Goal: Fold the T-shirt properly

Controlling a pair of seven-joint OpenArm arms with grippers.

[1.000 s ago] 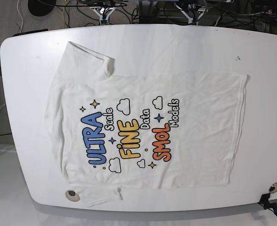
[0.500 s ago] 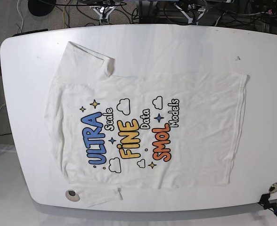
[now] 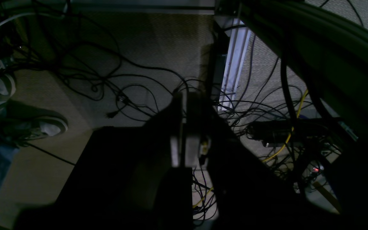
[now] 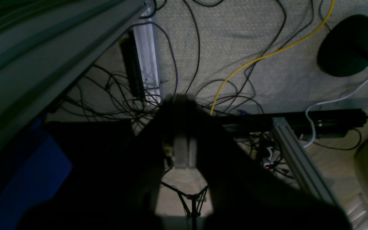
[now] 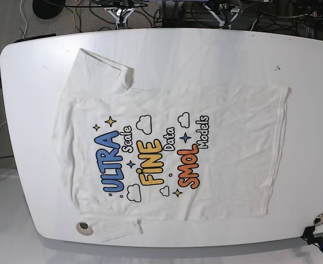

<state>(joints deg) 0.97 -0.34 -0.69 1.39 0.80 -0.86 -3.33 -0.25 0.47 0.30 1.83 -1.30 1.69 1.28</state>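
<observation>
The T-shirt (image 5: 167, 148) lies spread flat on the white table (image 5: 216, 55) in the base view, print side up, with the coloured lettering running sideways. One sleeve (image 5: 104, 69) points to the far left corner, and the other sleeve (image 5: 117, 228) hangs at the near edge. The hem (image 5: 282, 143) is on the right. Neither gripper is over the table. My left gripper (image 3: 184, 99) is shut and empty, hanging over the cabled floor. So is my right gripper (image 4: 181, 102), shut with nothing between its fingers.
Arm mounts (image 5: 119, 12) (image 5: 223, 12) stand behind the table's far edge. Tangled cables (image 3: 133, 80) and a person's shoe (image 3: 48, 126) are on the floor. Round fittings (image 5: 83, 226) (image 5: 319, 219) sit near the table's front edge. A clamp (image 5: 310, 235) grips the front right corner.
</observation>
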